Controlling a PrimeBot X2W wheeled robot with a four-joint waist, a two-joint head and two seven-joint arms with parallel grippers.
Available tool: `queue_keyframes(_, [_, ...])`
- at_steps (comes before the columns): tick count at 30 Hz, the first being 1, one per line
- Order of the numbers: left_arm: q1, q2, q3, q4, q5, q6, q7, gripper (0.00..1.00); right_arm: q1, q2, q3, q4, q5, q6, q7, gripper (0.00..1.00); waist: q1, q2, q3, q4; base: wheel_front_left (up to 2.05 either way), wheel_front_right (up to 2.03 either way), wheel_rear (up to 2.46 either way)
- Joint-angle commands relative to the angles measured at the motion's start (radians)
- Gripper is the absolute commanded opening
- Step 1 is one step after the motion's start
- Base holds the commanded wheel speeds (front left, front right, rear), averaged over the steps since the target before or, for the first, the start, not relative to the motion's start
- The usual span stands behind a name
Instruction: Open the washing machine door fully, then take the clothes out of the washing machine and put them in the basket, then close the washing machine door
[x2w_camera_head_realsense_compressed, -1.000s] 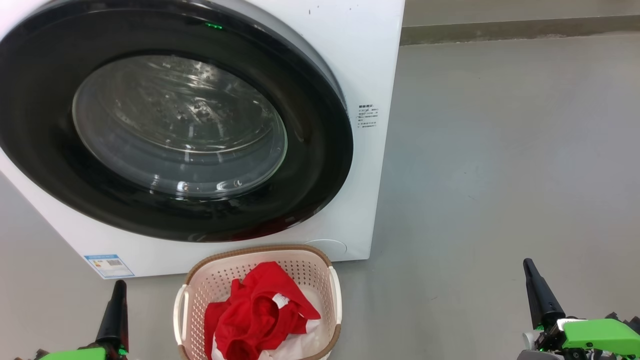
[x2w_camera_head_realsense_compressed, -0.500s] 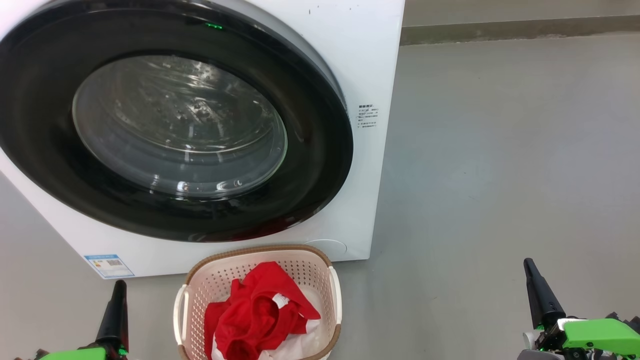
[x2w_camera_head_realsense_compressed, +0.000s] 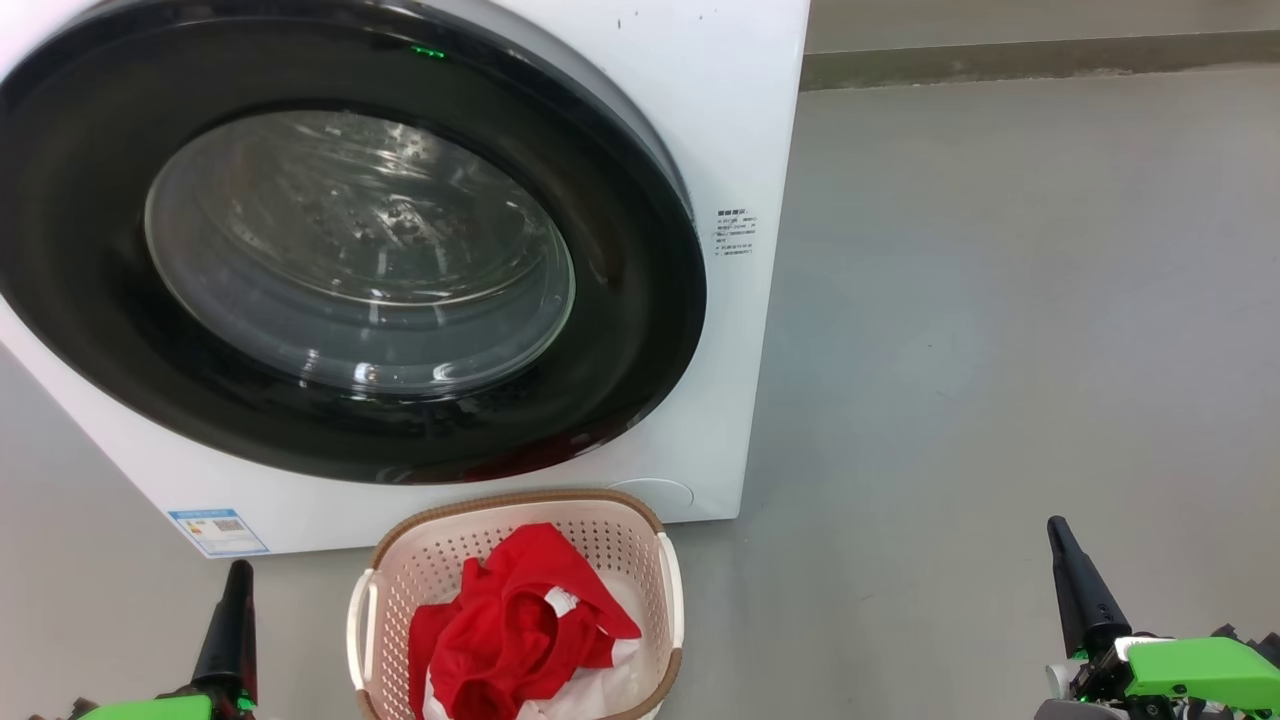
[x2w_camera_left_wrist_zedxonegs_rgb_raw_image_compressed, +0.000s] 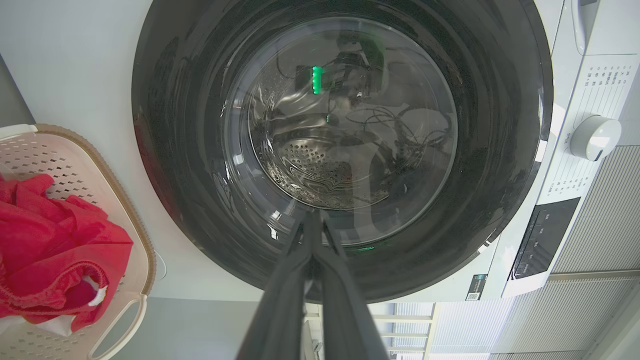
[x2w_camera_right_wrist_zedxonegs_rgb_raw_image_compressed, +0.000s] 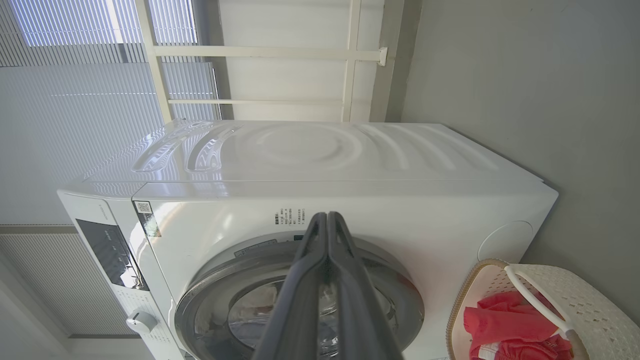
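**Door shut, clothes in the basket, both tools clenched and empty**

The washing machine (x2w_camera_head_realsense_compressed: 760, 120) stands on the grey floor (x2w_camera_head_realsense_compressed: 1000, 350), a big white box. The right wrist view adds its ribbed top panel (x2w_camera_right_wrist_zedxonegs_rgb_raw_image_compressed: 300, 150) and the slatted blinds (x2w_camera_right_wrist_zedxonegs_rgb_raw_image_compressed: 75, 125) behind it, which the head view cuts off.

The washing machine door (x2w_camera_head_realsense_compressed: 640, 330) lies closed against the front, its glossy black rim around the glass window. Through that glass the left wrist view gives the perforated steel drum (x2w_camera_left_wrist_zedxonegs_rgb_raw_image_compressed: 310, 165), where the head view gives mostly reflections. The left wrist view also takes in the white knob (x2w_camera_left_wrist_zedxonegs_rgb_raw_image_compressed: 595, 137) on the control panel.

The basket (x2w_camera_head_realsense_compressed: 610, 520) sits on the floor just in front of the machine, below the door. The clothes (x2w_camera_head_realsense_compressed: 510, 630) lie heaped inside it, red with white showing underneath.

The left tool (x2w_camera_head_realsense_compressed: 240, 568) is low at the basket's left, and the right tool (x2w_camera_head_realsense_compressed: 1056, 525) is well apart at the far right. Each has its fingers pressed together on nothing, and neither touches anything.

A blue label sticker (x2w_camera_head_realsense_compressed: 218, 532) shows low on the machine's front in the head view.
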Motion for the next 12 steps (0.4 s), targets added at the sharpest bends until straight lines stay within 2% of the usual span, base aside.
queue_keyframes(1, [-0.039,0.016,0.026,-0.019,-0.004,-0.003,0.007,0.0,-0.041,-0.001,0.024,-0.03,-0.002,-0.001,0.007,0.0,0.0,0.0,0.0,0.0,0.0,0.0,0.0])
queue_keyframes(12, [-0.039,0.016,0.026,-0.019,-0.004,-0.003,0.007,0.0,-0.041,-0.001,0.023,-0.03,-0.002,-0.001,0.008,0.0,0.0,0.0,0.0,0.0,0.0,0.0,0.0])
